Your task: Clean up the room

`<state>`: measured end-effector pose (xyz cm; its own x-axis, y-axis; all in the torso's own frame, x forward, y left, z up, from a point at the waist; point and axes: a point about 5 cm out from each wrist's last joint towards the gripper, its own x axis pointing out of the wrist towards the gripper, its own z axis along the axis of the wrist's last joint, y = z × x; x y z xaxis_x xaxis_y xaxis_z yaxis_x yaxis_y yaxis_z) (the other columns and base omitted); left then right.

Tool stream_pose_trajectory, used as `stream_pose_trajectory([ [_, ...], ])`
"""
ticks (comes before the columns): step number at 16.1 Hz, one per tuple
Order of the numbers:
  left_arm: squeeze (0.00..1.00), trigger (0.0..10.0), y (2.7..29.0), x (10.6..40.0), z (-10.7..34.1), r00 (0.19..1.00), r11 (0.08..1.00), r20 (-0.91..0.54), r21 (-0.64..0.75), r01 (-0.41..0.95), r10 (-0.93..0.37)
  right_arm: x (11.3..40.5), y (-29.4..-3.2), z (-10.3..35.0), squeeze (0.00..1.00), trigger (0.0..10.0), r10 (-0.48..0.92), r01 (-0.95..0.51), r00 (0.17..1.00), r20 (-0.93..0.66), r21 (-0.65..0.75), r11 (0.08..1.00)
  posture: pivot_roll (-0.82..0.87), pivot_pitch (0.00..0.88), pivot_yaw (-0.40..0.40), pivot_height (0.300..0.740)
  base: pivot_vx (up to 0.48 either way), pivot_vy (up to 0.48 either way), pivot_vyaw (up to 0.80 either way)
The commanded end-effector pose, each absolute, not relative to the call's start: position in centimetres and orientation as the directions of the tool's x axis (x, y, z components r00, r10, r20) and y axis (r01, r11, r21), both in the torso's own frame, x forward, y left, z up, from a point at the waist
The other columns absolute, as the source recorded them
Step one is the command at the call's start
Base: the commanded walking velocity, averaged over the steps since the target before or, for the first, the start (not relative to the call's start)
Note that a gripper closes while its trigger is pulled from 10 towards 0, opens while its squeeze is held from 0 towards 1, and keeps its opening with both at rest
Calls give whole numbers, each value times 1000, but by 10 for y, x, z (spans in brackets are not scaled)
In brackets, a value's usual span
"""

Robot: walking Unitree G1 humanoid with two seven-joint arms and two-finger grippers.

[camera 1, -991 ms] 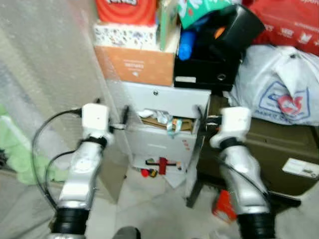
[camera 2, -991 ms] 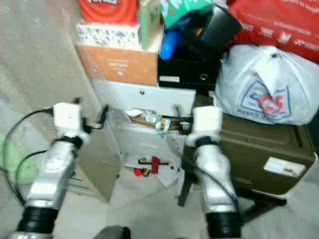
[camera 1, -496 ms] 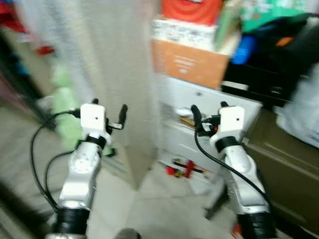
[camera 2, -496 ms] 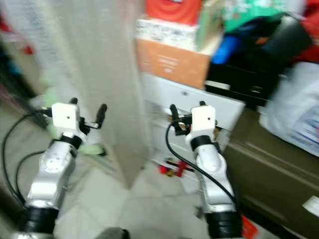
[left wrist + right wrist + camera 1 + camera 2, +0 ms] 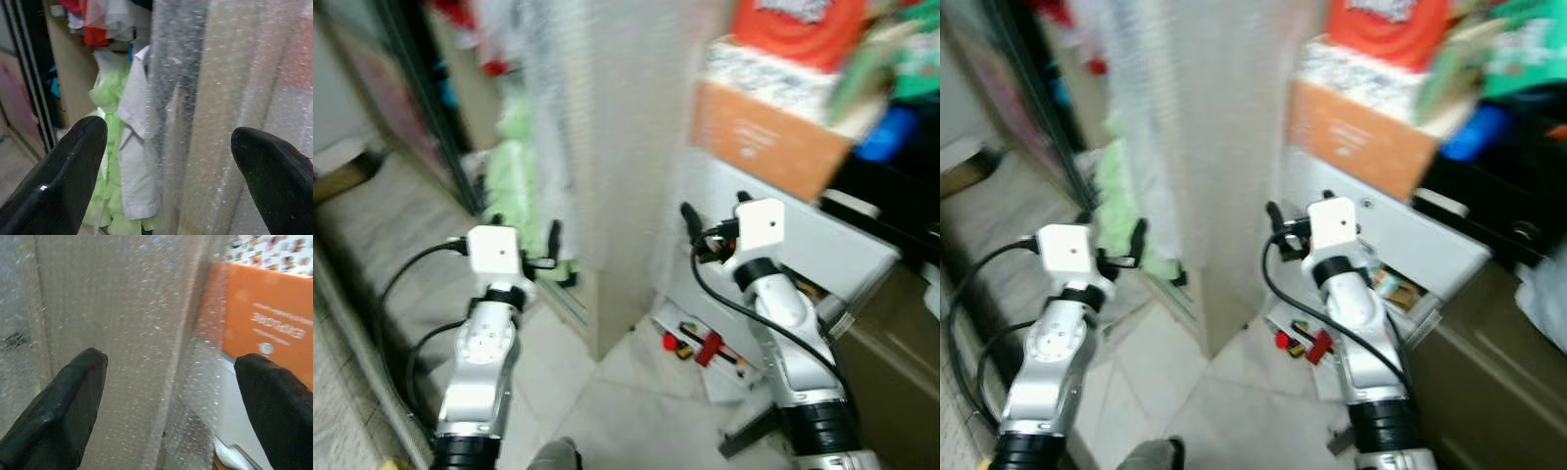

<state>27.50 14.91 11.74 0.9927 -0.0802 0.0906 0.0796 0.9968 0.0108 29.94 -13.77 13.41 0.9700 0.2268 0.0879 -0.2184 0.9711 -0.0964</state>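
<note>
The whole view has swung to the robot's left over the last second: the white carrier bag and the dark olive case have been carried partly out of frame, and the bubble-wrapped panel (image 5: 626, 147) has been brought to the centre. This is read as a turn of the robot, not a shift of the clutter; nothing has been picked up, so the tidying is judged hardly begun.

The left tool (image 5: 166, 171) is held spread and empty before the panel, facing the pale green garments (image 5: 110, 147) hanging beyond its left edge. The right tool (image 5: 171, 401) is likewise spread and empty, at the panel's right edge, near the orange box (image 5: 264, 328).

Small red items (image 5: 700, 345), possibly toys or tools given the blur, are seen lying in a low, open white drawer at the foot of the panel, to its right.
</note>
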Motion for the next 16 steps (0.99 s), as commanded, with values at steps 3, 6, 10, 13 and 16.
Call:
stream_pose_trajectory([
  [3,0,10000,156,275,120,994,997,78,33,71,-73,297,-133,133,0,10000,223,-217,971,87,-70,974,8,0,-61,740,0,0,621],
  [6,0,10000,152,279,121,990,993,73,41,114,-117,294,-136,131,0,10000,188,-183,978,91,-61,981,-12,0,-31,740,0,0,767],
  [10,0,10000,149,283,123,986,988,69,53,145,-148,292,-138,131,0,10000,154,-150,983,97,-52,987,-25,0,-5,740,0,0,767],
  [13,0,10000,149,284,124,986,988,70,54,145,-149,293,-136,131,0,10000,164,-159,982,96,-49,986,-15,0,-15,740,0,0,790],
  [16,0,10000,153,282,124,990,992,76,50,119,-122,295,-133,131,0,10000,181,-177,979,96,-52,983,-3,0,-27,740,0,0,794],
])
